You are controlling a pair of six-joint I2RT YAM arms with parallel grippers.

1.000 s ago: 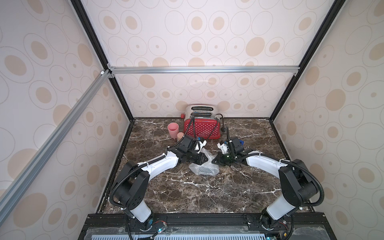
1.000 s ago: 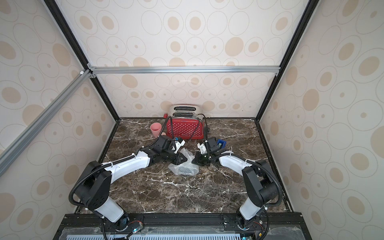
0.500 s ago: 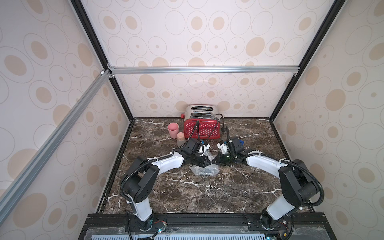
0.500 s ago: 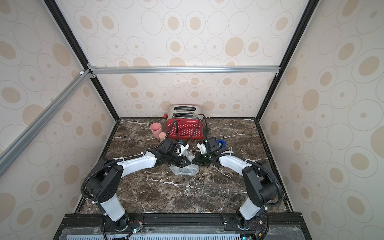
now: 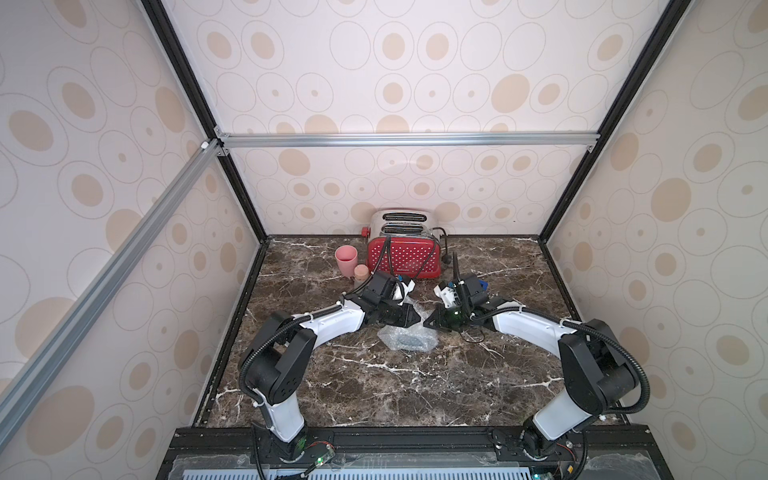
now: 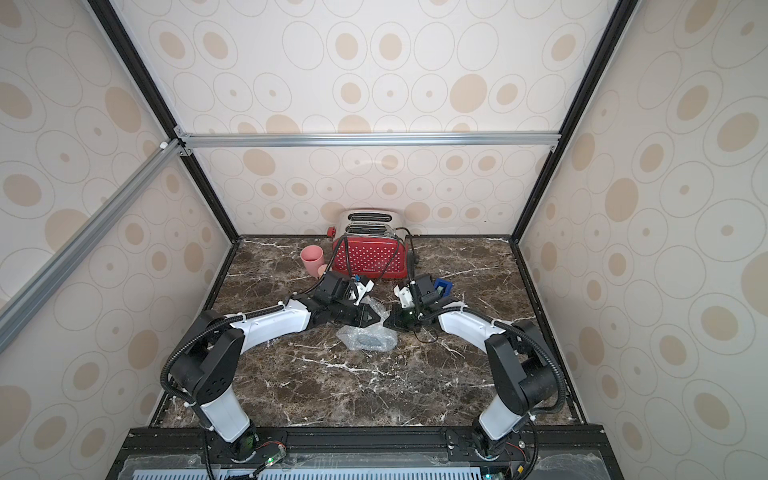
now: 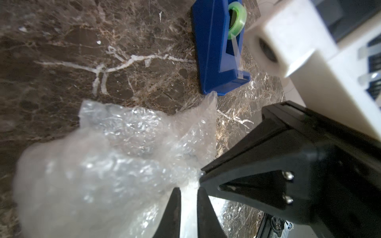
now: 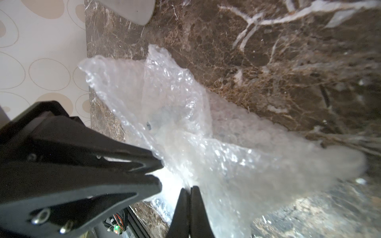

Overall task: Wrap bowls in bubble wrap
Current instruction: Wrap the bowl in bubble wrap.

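Bubble wrap (image 5: 388, 334) around a dark shape (image 5: 406, 341), pinched tight by right gripper, left gripper (image 5: 413, 318) still part open around it.

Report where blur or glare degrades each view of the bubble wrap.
Left wrist view: the bubble wrap nearest the lens is soft, with a blown-out white patch; the tape dispenser is sharper. Right wrist view: the wrap's outer end smears, with white glare too. Both top views: evenly lit, sharp, wrap tiny.
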